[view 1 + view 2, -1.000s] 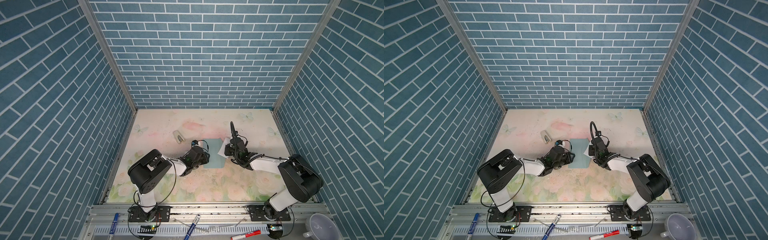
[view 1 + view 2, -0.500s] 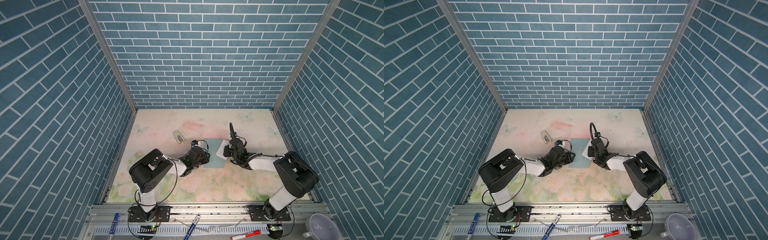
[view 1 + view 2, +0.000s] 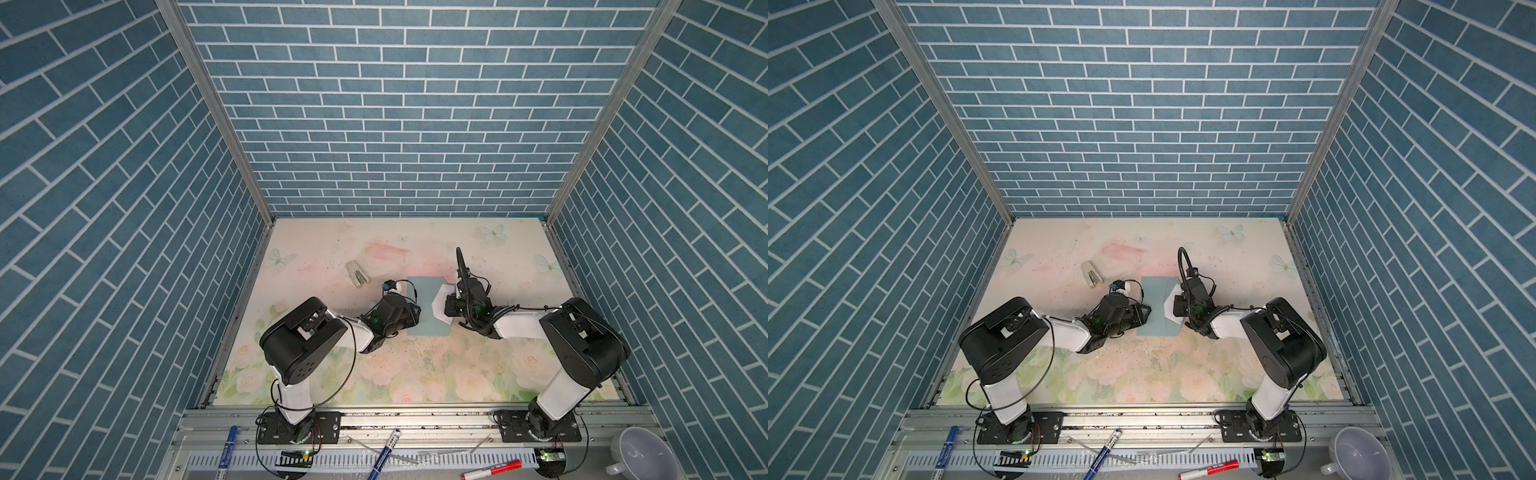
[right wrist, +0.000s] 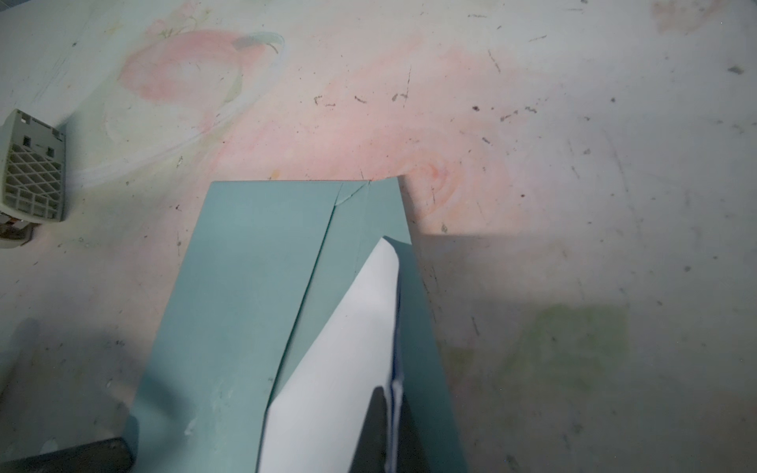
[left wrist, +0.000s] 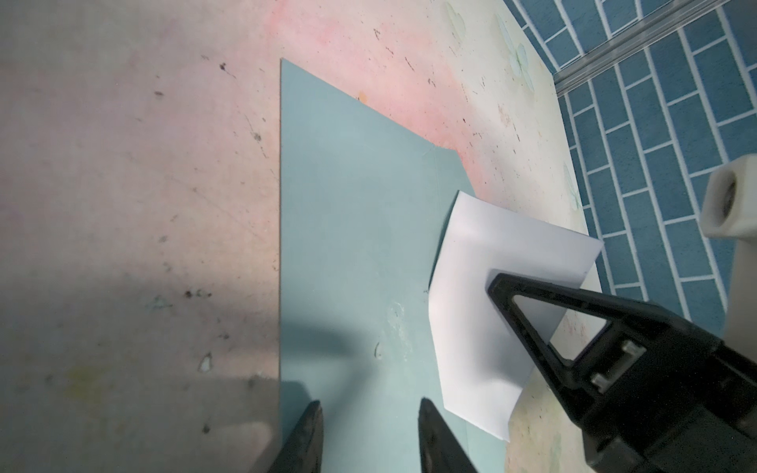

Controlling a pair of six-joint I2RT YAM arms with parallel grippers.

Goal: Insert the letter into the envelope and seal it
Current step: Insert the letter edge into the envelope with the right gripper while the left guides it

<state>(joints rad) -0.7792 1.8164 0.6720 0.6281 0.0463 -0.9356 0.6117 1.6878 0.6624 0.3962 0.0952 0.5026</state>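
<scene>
Barely begun: the right end effector (image 5: 497,282), clenched on the folded letter (image 5: 475,327), holds it at the open mouth of the envelope (image 5: 352,245), which lies flat near the middle of the table (image 3: 374,374), while the left end effector (image 5: 368,409) hovers parted and empty above it; insertion and sealing remain.

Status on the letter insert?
Left claw open over envelope. Right claw shut on letter, curled over flap, mostly out. Stapler sits clear.
</scene>
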